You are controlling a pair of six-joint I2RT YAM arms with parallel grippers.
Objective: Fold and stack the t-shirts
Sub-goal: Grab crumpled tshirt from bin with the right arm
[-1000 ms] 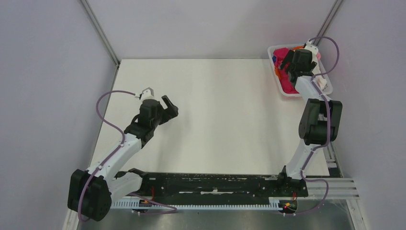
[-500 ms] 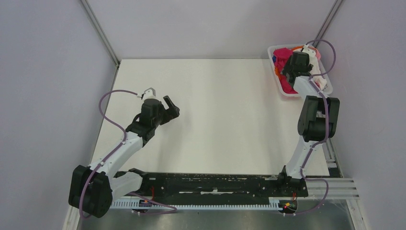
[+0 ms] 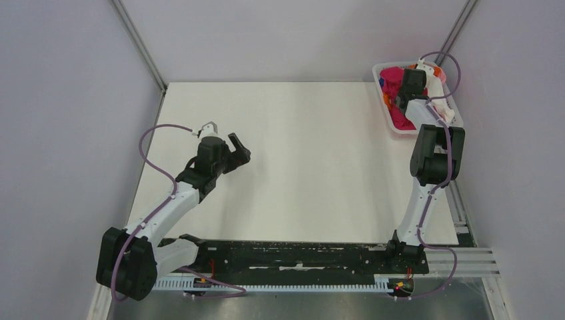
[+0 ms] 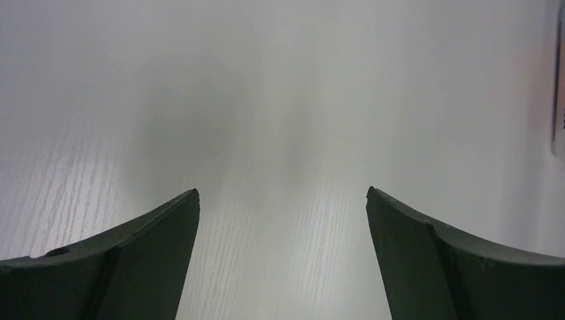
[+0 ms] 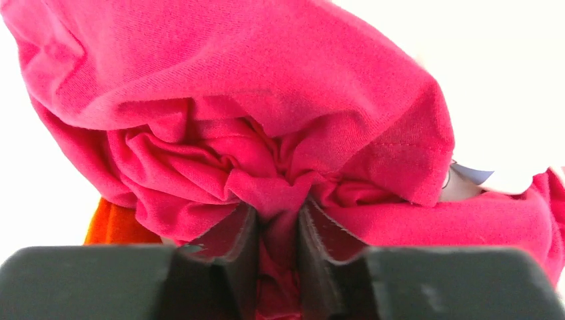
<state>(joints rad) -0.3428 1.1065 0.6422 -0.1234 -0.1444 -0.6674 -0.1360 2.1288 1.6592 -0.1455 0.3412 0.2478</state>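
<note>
Left tool (image 4: 282,195): spread wide, poised over the table (image 3: 313,173).
Right tool (image 5: 276,220): pinching a fold of magenta-red t-shirt (image 5: 266,100) inside basket (image 3: 404,132).

The table (image 3: 300,167) is a white rectangular top with a matte surface. Up close, in the left wrist view, a faint, fine wood grain runs across it (image 4: 280,100). A white plastic basket (image 3: 378,67) sits directly on the table in the far right corner, its long side roughly along the right edge, and bright t-shirts (image 3: 400,119) are heaped in it. A black rail (image 3: 300,257) runs along the table's near edge.
</note>
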